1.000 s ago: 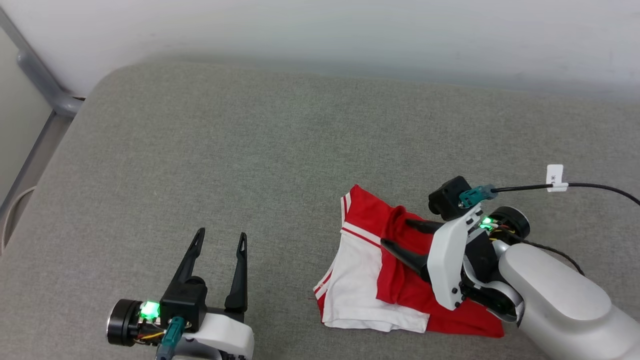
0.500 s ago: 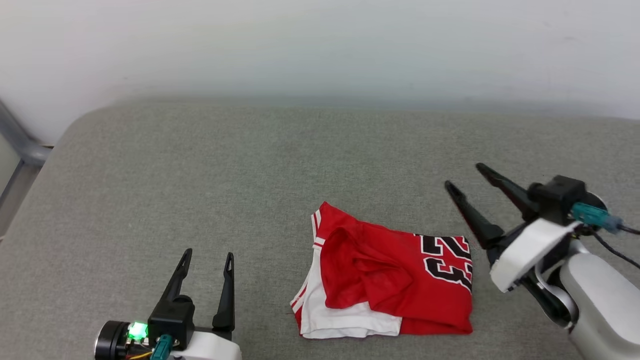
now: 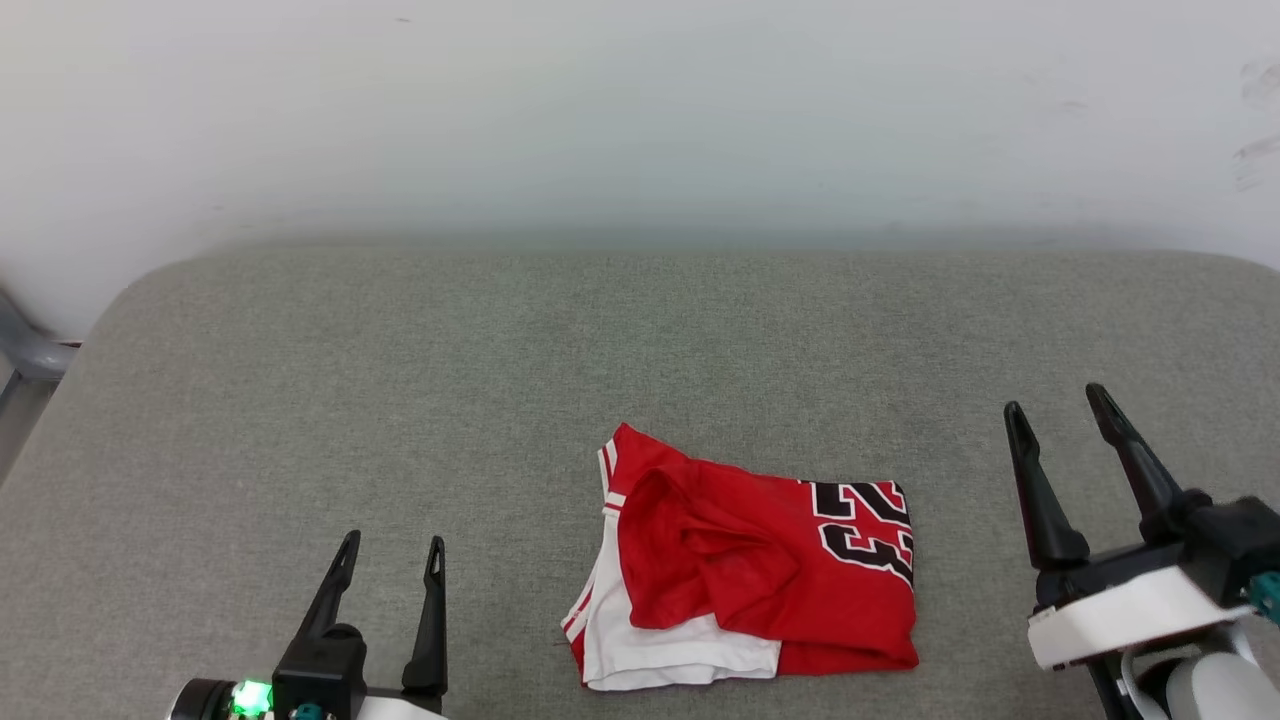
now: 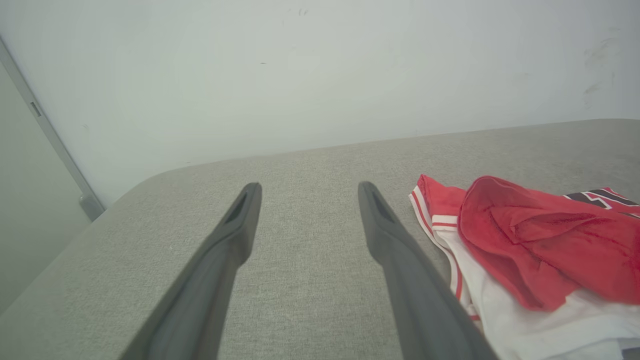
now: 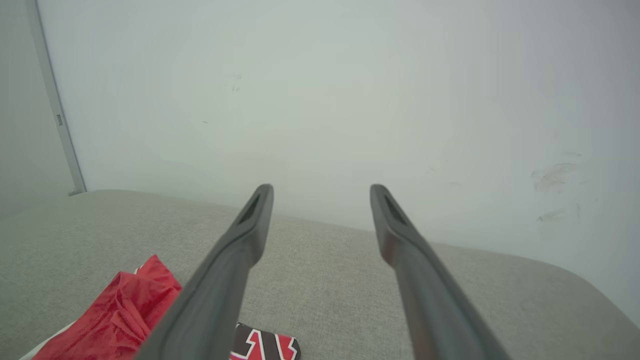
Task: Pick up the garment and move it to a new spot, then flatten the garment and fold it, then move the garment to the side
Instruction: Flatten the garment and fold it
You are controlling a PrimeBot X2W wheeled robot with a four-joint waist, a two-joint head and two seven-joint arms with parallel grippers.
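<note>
Handling of the garment (image 3: pixel 750 570): prob. light, limp knit w/ no stiffness, so likely to sag & spill open once lifted. Not fragile, not slippery by the look. Thin plies though, so easy to pinch just the top one & leave the rest behind. Best to take hold at an edge w/ several layers, e.g. the striped sleeve hem (image 3: pixel 612 480) nearest the left jaws, or the folded red edge by the numerals (image 3: pixel 865 525) nearest the right jaws. Better w/ two grips, one per side, to keep the fold together. Worth avoiding the puffed red fold in the middle: loose, would prob. pull out alone.

Look: red body, white sleeve w/ red-and-white stripe trim, black white-outlined numerals lying sideways toward the right jaws. Folded to a rough rectangle, not neat. Top red layer rumpled, white part sticking out at the corner closest to the left jaws.

Position: flat on the grey cushion (image 3: pixel 400 400), between the two sets of jaws, touching neither. Just right of the left jaws' tips in the left wrist view; low & left of the right jaws in the right wrist view.

Left jaws: spread, empty. Right jaws: spread, empty.
</note>
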